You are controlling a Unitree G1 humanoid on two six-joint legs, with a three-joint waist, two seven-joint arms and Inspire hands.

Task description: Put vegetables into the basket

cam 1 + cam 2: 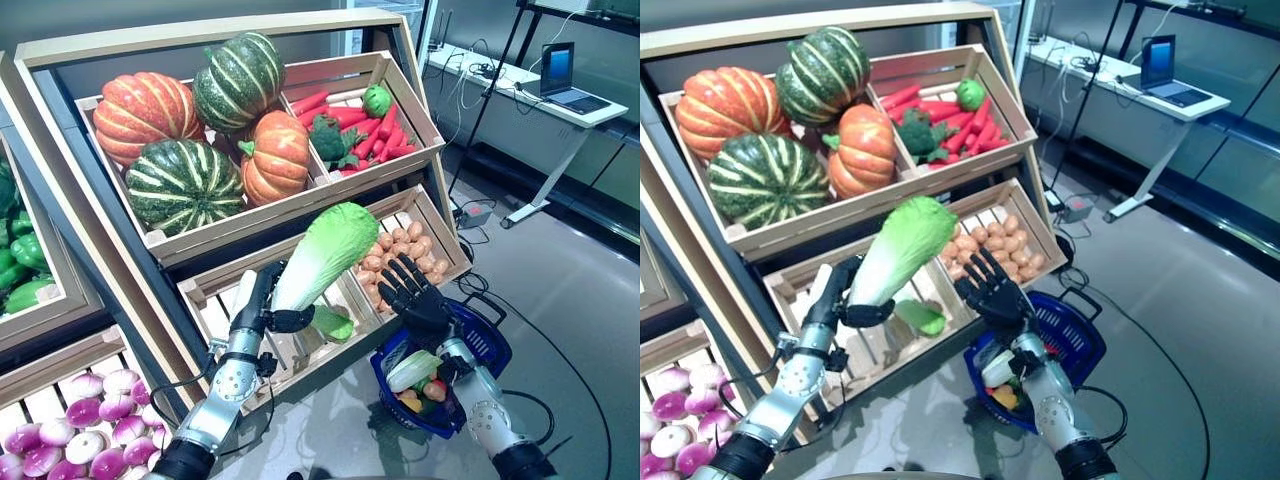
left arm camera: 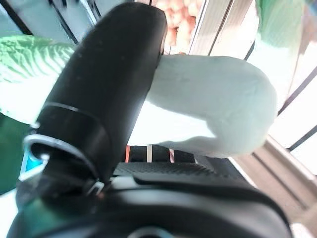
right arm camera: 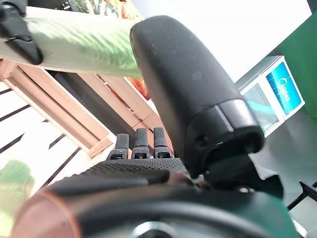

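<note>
My left hand (image 1: 262, 305) is shut on the white stem of a napa cabbage (image 1: 322, 250), holding it tilted in the air before the lower crate; its leafy green head points up and right. In the left wrist view the thumb (image 2: 99, 89) wraps the pale stem (image 2: 213, 109). My right hand (image 1: 412, 292) is open with fingers spread, just right of the cabbage and above the blue basket (image 1: 482, 345). The basket stands on the floor below my right forearm and holds another cabbage (image 1: 412, 368) and small vegetables.
A wooden stand carries pumpkins (image 1: 200, 130), a crate of carrots and broccoli (image 1: 355, 125), and potatoes (image 1: 400, 250). A green vegetable (image 1: 332, 322) lies in the lower left crate. Purple-white turnips (image 1: 70, 420) fill a bin at the lower left. A desk with a laptop (image 1: 565, 80) stands at the right.
</note>
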